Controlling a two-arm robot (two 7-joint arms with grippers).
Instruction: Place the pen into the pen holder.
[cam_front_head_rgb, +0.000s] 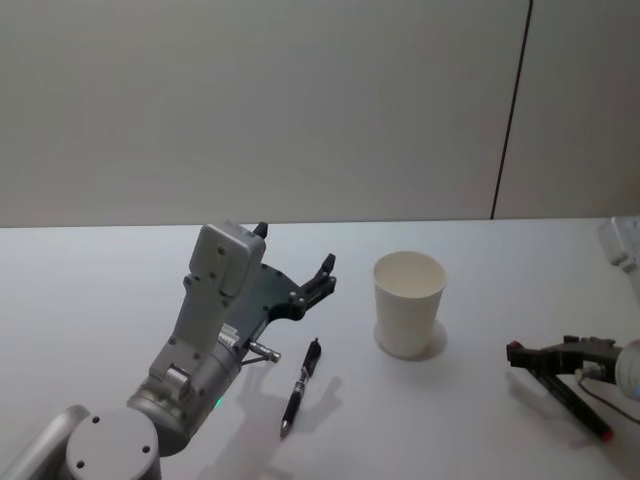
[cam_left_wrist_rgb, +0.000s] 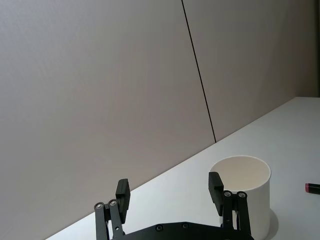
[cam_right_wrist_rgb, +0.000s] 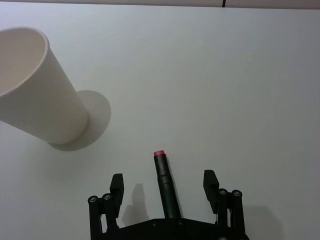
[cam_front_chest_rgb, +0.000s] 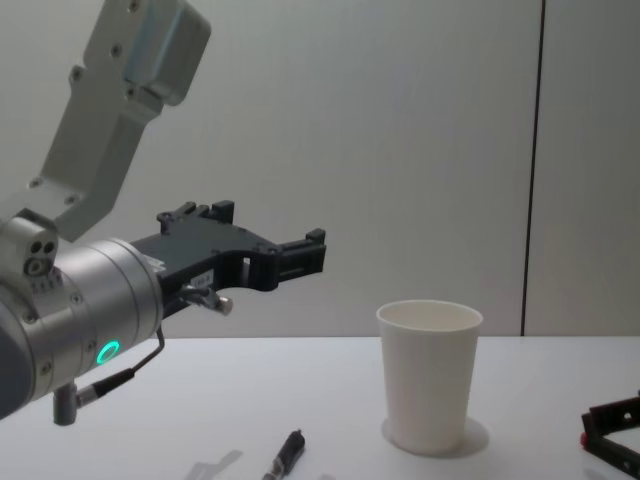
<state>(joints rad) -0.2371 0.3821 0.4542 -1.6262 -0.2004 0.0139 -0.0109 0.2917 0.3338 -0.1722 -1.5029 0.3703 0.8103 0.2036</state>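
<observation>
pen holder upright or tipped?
Upright: the pen holder stands on its base on the table, mouth up, rim level in the chest view. Left hand hovers open nearby.

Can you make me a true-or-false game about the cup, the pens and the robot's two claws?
1. The white cup is standing upright on the table. True.
2. The black pen is inside the cup. False: it lies flat on the table, on the robot's left of the cup.
3. The left gripper is open and holds nothing. True: it is up above the table.
4. The right gripper is squeezing something. False: its fingers are apart, and a red-tipped marker lies between them without touching either one.
</observation>
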